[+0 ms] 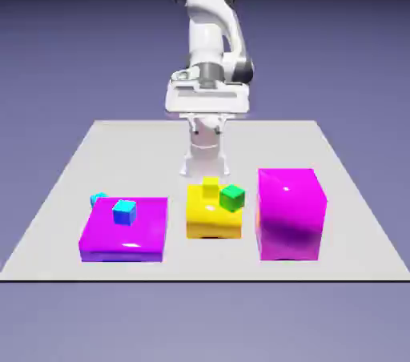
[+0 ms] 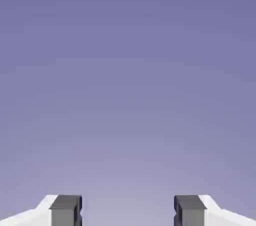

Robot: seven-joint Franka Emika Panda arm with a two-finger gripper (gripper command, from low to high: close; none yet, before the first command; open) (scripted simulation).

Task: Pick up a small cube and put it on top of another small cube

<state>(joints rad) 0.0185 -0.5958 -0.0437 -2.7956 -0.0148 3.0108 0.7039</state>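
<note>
Cyan cube (image 1: 98,199) partly hidden behind flat magenta block (image 1: 125,228)

Over at the exterior view's left of the table (image 1: 264,140), a small cube (image 1: 124,212) sits on top of the flat slab (image 1: 124,242), and the second small cube (image 1: 98,199) peeks out just behind the slab's left rear corner (I can only see part of it from here). The low block (image 1: 214,226) lies in the middle, with a third cube (image 1: 211,187) at its rear upper edge and a fourth (image 1: 232,198) by its right upper corner, while the tall block (image 1: 289,216) stands apart, farther right.
</note>
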